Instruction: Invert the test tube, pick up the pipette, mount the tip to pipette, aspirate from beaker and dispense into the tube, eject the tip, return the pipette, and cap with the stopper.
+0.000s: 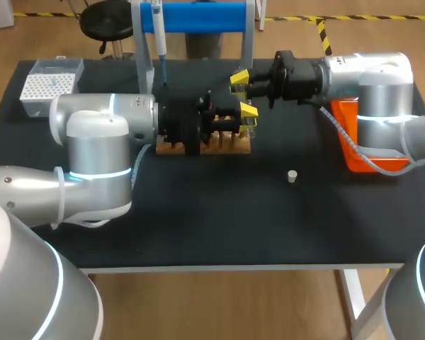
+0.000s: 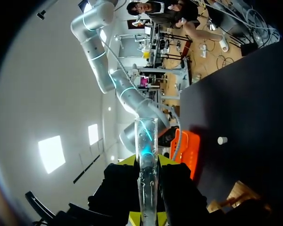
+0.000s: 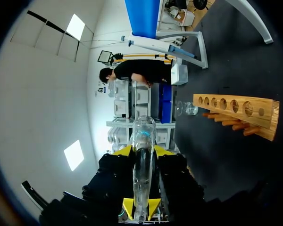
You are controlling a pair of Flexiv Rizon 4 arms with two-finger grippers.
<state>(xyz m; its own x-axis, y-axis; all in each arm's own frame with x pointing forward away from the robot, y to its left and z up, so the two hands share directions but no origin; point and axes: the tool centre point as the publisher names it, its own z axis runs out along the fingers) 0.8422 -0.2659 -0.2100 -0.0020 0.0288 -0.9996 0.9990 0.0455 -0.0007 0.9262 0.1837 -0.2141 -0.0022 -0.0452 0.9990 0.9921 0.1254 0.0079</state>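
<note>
Glass test tube (image 2: 145,136) juts out ahead of the left pincer (image 2: 146,162); the two yellow tips press on it from both sides, and its open mouth is at the far end. Beyond it rises the right arm (image 2: 132,99), with an orange bin (image 2: 186,150) beside it; past the bin a small pale stopper (image 2: 221,140) lies alone on the black worktop (image 2: 245,94); a corner of the wooden rack (image 2: 240,193) shows beside the pincer.

From the right wrist, a test tube (image 3: 143,136) likewise sits in the right pincer (image 3: 144,150), gripped by both yellow tips, its rounded end pointing away; whether it is the same tube I cannot tell. Ahead lies the rack (image 3: 236,110), its row of holes in view; a small clear glass vessel (image 3: 186,109) stands just beyond the rack's end; farther off is the blue-barred stand (image 3: 144,16) with the pipette (image 3: 151,44) hung on it.

From the head camera, the left arm (image 1: 99,134) comes in from 9 o'clock and reaches over the rack (image 1: 234,145) at mid-worktop; the right arm (image 1: 368,78) comes in from 3 o'clock, its pincer at 2 o'clock of the left one and near it; one yellow tip of each shows; the tube is too small to make out. The stopper (image 1: 292,176) lies at 4 o'clock of the rack, well apart; the bin (image 1: 347,134) is at 3 o'clock, under the right arm; a white tip box (image 1: 49,85) sits at 10 o'clock; the stand (image 1: 198,15) is at 12 o'clock, and the pipette (image 1: 158,35) hangs from it.
</note>
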